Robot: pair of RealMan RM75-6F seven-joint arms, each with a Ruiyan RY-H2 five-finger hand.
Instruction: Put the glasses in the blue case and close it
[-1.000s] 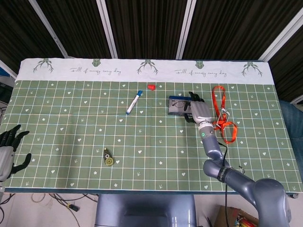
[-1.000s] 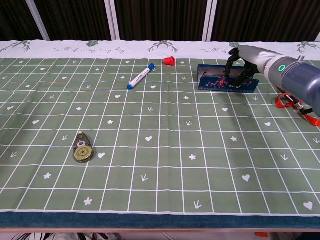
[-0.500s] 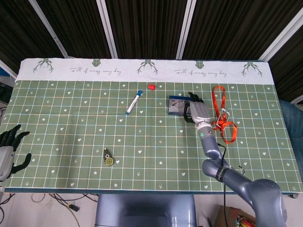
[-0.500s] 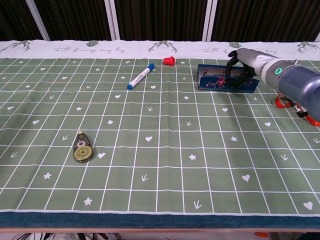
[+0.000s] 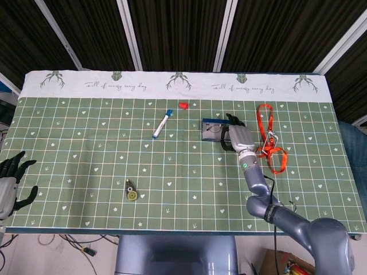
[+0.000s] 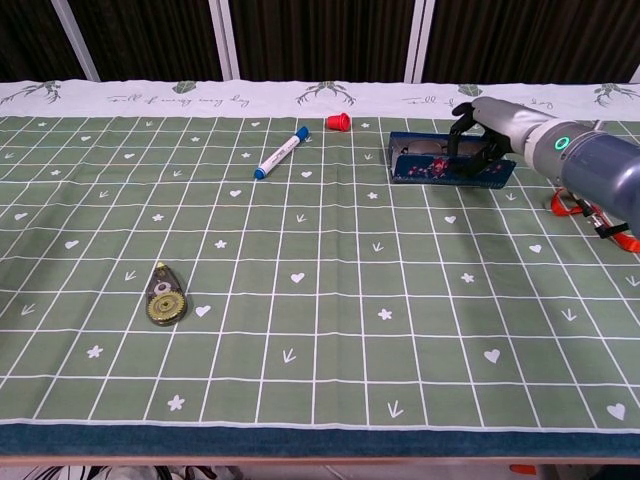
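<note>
The blue case (image 5: 212, 131) (image 6: 432, 164) lies open at the far right of the green mat, with a dark shape inside that looks like the glasses (image 5: 214, 132). My right hand (image 5: 238, 135) (image 6: 487, 128) reaches over the case's right end. Its dark fingers curl down over the back wall and into the case, holding it. My left hand (image 5: 11, 182) hangs off the mat's near left corner with its fingers spread and nothing in it. It does not show in the chest view.
A blue-capped marker (image 5: 162, 124) (image 6: 281, 152) and a small red cap (image 5: 183, 105) (image 6: 338, 122) lie left of the case. An orange lanyard (image 5: 269, 140) (image 6: 590, 215) lies right of my right hand. A correction-tape dispenser (image 5: 131, 191) (image 6: 165, 296) sits near the front left.
The case has slid a little to the left under my right hand, and the hand has shifted with it. The left hand has not moved.
</note>
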